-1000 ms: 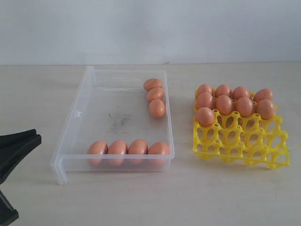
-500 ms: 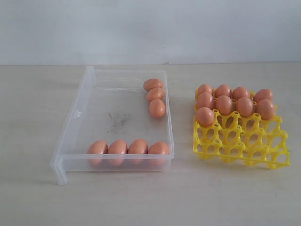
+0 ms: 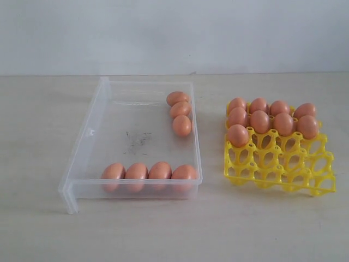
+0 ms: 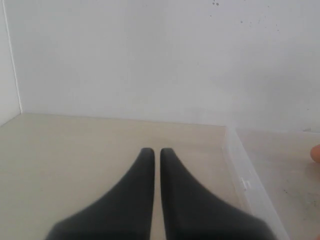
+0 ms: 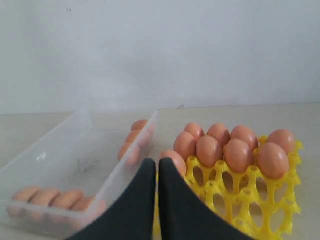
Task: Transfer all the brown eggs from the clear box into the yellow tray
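I rest over a pale beige table (image 3: 43, 109) that runs back to a plain white wall (image 3: 174, 33). The clear box (image 3: 117, 120) lies left of centre on it, see-through, low-walled, with dark scuff marks (image 3: 136, 139) on its bottom. Just beside it to the right sits the yellow tray (image 3: 251, 146), an open lattice of round cups.

My left gripper (image 4: 157, 152) and right gripper (image 5: 157, 162) show only in the wrist views. Each pair of black fingers is pressed nearly together with nothing between them, and their bases are cut off by the picture edge.

The brown eggs (image 3: 160, 170) are smooth and orange-brown. Seven lie in the box: four along its near wall and three by its right wall. Nine fill the tray's two far rows and one cup beyond them. From my right wrist, the box's near eggs blur behind its wall. From my left wrist, one egg is only a sliver.
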`<control>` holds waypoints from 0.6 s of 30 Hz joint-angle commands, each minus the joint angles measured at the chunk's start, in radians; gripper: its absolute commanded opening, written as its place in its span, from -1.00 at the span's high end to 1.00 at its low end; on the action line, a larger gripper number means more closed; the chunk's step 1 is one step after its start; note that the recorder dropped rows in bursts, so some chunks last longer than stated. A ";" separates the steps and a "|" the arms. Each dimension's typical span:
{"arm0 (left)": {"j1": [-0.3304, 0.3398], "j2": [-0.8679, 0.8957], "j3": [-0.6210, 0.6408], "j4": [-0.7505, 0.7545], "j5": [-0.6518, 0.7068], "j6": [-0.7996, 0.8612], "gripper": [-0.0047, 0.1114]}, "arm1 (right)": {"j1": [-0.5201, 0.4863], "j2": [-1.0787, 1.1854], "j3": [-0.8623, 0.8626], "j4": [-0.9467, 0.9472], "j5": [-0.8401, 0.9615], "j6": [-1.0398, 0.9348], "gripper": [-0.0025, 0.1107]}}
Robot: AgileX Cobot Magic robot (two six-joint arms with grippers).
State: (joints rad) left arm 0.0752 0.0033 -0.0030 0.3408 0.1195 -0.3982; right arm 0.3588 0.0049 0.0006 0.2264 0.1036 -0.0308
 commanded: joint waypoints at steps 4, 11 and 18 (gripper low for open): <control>-0.006 -0.003 0.003 -0.002 0.002 -0.003 0.85 | -0.001 -0.005 -0.001 -0.004 -0.385 0.378 0.96; -0.006 -0.003 0.003 -0.002 0.004 -0.005 0.85 | -0.001 0.190 -0.074 -0.737 -0.621 0.637 0.96; -0.006 -0.003 0.003 -0.002 0.004 -0.005 0.85 | -0.001 0.665 -0.322 -1.078 -1.042 0.678 0.96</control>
State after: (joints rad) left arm 0.0752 0.0033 -0.0030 0.3408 0.1195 -0.3982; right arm 0.3588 0.5027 -0.2364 -0.7518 -0.7478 0.6209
